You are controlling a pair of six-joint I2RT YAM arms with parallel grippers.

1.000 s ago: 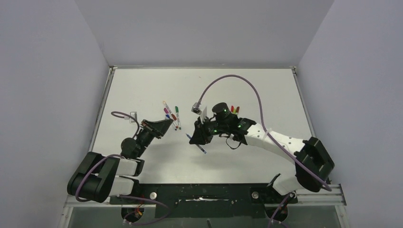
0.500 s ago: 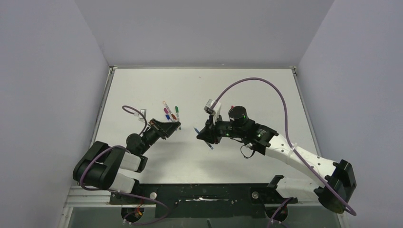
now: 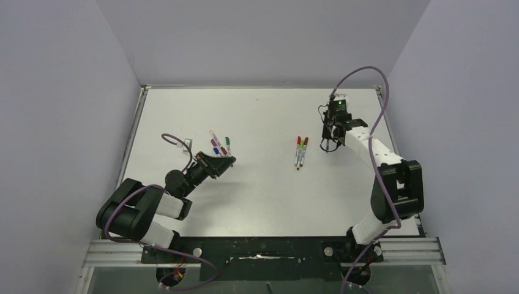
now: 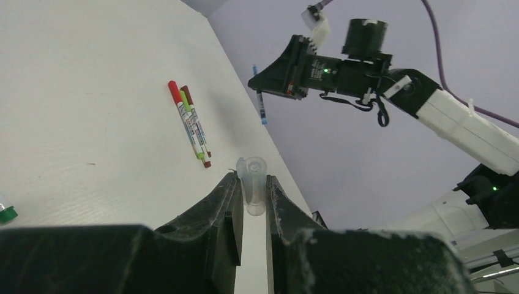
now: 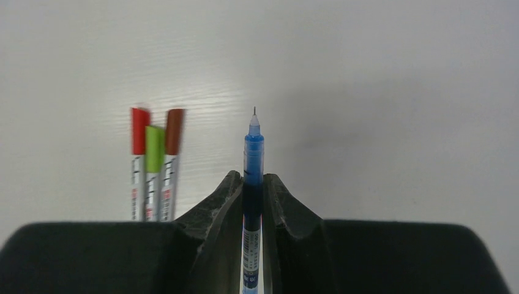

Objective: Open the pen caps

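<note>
My left gripper is shut on a clear pen cap and holds it just above the table; in the top view the gripper sits below a cluster of small coloured caps and pens. My right gripper is shut on an uncapped blue pen, tip pointing out. In the top view this gripper is at the far right of the table. Three capped pens with red, lime and maroon caps lie side by side left of it and also show in the right wrist view.
The white table has raised edges at the back and sides. A purple cable loops above the right arm. A green cap lies at the left edge of the left wrist view.
My right arm has swung from the table's middle to the far right with the blue pen. My left gripper has edged right, holding the clear cap.
</note>
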